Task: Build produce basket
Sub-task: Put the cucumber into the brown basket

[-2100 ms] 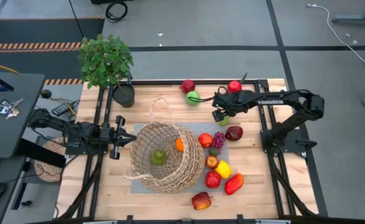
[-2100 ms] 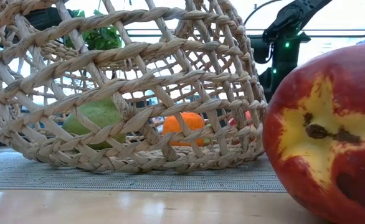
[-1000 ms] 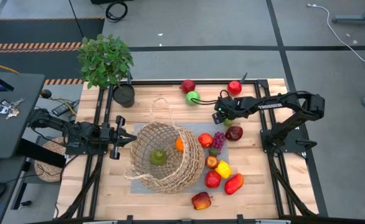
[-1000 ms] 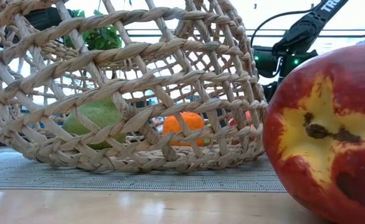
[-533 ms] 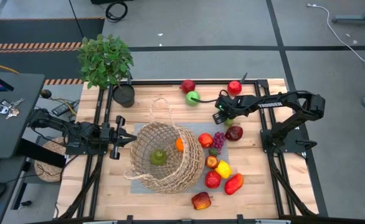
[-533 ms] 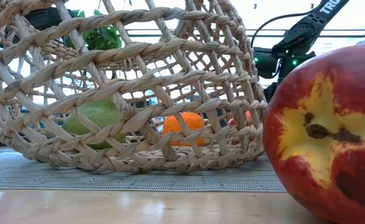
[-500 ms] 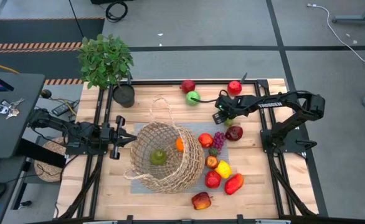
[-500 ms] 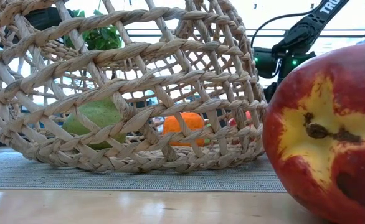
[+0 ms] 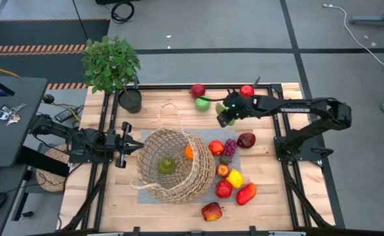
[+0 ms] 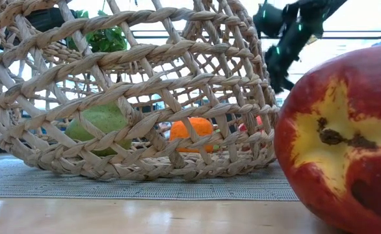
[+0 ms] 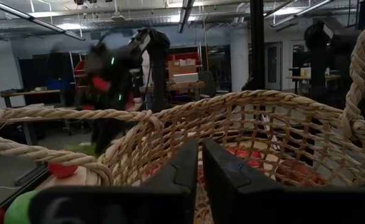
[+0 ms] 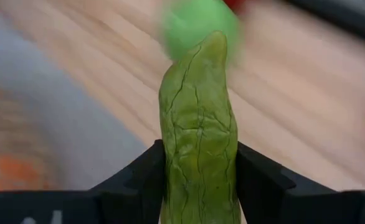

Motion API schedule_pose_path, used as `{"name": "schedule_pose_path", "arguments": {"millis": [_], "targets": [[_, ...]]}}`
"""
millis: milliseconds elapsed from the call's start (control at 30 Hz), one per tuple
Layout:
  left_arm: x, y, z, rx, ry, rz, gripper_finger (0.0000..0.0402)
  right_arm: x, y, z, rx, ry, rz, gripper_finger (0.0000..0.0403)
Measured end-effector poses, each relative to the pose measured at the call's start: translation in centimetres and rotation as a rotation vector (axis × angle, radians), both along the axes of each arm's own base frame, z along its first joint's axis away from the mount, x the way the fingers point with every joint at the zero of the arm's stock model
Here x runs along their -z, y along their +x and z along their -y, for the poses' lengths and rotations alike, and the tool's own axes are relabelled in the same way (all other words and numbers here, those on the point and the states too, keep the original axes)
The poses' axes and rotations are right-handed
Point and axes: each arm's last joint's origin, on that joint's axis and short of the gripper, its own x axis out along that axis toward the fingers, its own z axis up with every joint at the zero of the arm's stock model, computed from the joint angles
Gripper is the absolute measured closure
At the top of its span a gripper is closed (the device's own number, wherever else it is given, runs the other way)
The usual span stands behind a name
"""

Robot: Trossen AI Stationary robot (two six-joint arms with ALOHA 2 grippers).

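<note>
The wicker basket [image 9: 172,164] rests on a grey mat [image 9: 139,185] mid-table, with a green fruit [image 9: 166,165] and an orange one [image 9: 189,152] inside. Loose produce lies to its right: red pieces, grapes [image 9: 230,147] and a yellow piece [image 9: 235,177]. My right gripper [image 9: 225,117] hangs above the far part of the table, shut on a long wrinkled green vegetable [image 12: 198,118]. My left gripper [image 9: 132,145] stands shut just left of the basket's rim [image 11: 245,99]; whether it touches the rim I cannot tell. My right gripper pinches the green vegetable between its two fingers [image 12: 139,180], one on each long side [image 12: 170,177]. The vegetable lies along the fingers and its free end [image 12: 212,43] sticks out past them. The fingers slant downward and the vegetable is lifted clear of the table.
A green apple [image 9: 203,103] and two red fruits [image 9: 197,90], [image 9: 246,91] lie near the table's far edge. A potted plant [image 9: 112,65] stands at the far left corner. A big red and yellow fruit [image 10: 340,136] lies close to the low camera.
My right gripper has risen from the table and gone toward the table's left, tipping as it went. The green vegetable has come up with it and now hangs clear of the table.
</note>
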Motion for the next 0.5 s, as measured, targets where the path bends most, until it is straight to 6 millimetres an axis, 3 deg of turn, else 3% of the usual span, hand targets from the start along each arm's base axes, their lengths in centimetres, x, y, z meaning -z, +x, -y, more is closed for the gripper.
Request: {"name": "schedule_pose_path", "arguments": {"millis": [267, 500], "targets": [[0.0, 0.0, 0.0, 0.000, 0.000, 0.000, 0.0374, -8.9, 2.3, -5.2, -0.360, -0.245, 0.490, 0.0231], [0.0, 0.0, 0.0, 0.000, 0.000, 0.000, 0.0366, -12.6, 4.6, -10.6, -0.541, -0.430, 0.558, 0.0231]]}}
